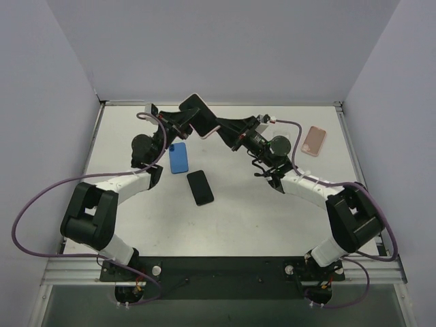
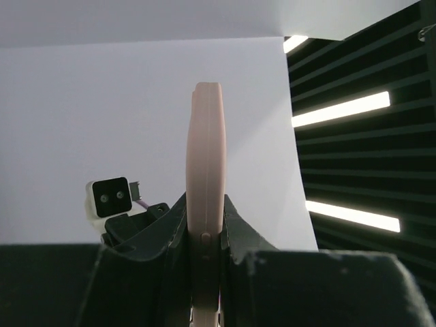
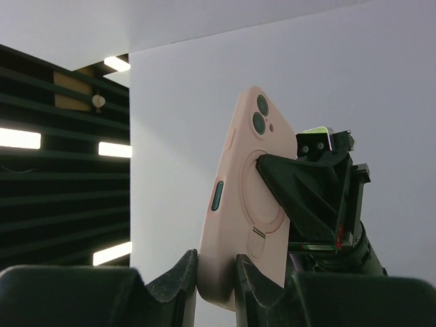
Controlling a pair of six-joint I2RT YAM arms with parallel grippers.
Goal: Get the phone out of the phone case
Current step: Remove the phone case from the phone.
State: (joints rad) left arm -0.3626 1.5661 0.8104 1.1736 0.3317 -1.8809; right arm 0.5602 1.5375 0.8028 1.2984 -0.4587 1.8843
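On the left, reaches up and inward with the left arm (image 1: 126, 182), ending in the left tool (image 2: 204, 225) clamped on the pink phone case (image 3: 238, 204). From the left wrist, shows that case edge-on and upright, pinched between both dark fingers (image 2: 170, 231) with no gap on either side. Below and just right of that tool, shows a blue handset-shaped piece (image 1: 178, 158) flat on the table (image 1: 272, 225) and, nearer the arm bases, a black handset (image 1: 200, 187), the two close but apart. In the middle, holds the phone case raised off the table near the far wall, tilted, with the phone (image 1: 196, 110) seated inside it and its dark screen turned up towards the top camera. From the right wrist, shows the back of the case: two lenses near the top, a ring in the middle, a green button on the side. Further right, grips the lower end of the case with the right tool (image 3: 216, 272), fingers pressed against both faces, while the left tool bites the case higher up. At far right, shows a spare pink case (image 1: 314, 140) lying flat on the table, well apart from the rest.
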